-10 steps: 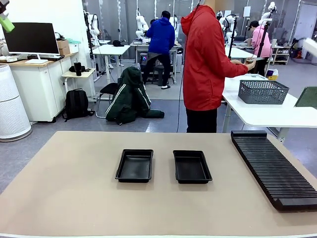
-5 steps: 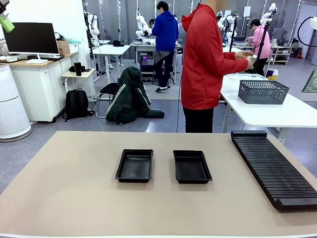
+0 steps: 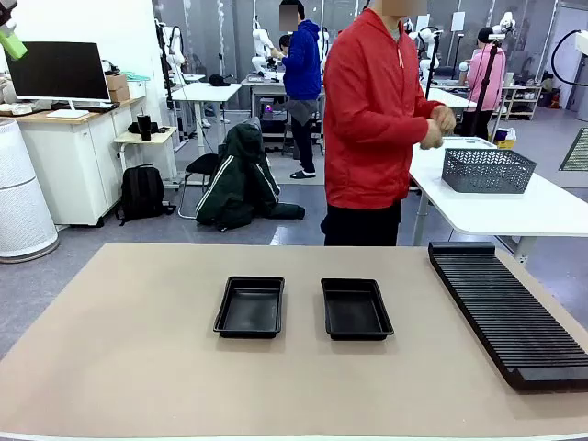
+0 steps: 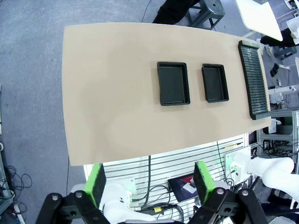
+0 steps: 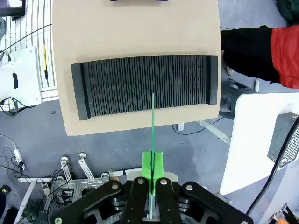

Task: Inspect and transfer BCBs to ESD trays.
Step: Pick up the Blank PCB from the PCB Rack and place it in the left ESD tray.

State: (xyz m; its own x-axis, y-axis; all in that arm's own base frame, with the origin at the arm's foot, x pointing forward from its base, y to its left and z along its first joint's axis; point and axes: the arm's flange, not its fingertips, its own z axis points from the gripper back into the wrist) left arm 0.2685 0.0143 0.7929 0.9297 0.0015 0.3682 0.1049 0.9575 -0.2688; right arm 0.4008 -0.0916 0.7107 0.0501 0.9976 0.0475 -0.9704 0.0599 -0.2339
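Two black ESD trays (image 3: 250, 306) (image 3: 356, 309) lie side by side mid-table with nothing in them; from high above they appear as the left tray (image 4: 173, 83) and the right tray (image 4: 215, 82). My left gripper (image 4: 149, 184) hangs far above the table, jaws wide open and holding nothing. My right gripper (image 5: 152, 170) is shut on a thin green BCB (image 5: 153, 130), seen edge-on, held high over the ribbed rack (image 5: 147, 84). A slice of that BCB (image 3: 577, 150) shows at the front view's right edge.
A long black slotted rack (image 3: 510, 312) runs along the table's right side. A person in a red hoodie (image 3: 372, 119) stands at the far edge, hands together by a grey mesh basket (image 3: 487, 170) on a white side table.
The green board at the right edge rose and slid further out of view. The person turned toward the table and brought both hands together. Trays and rack have not moved.
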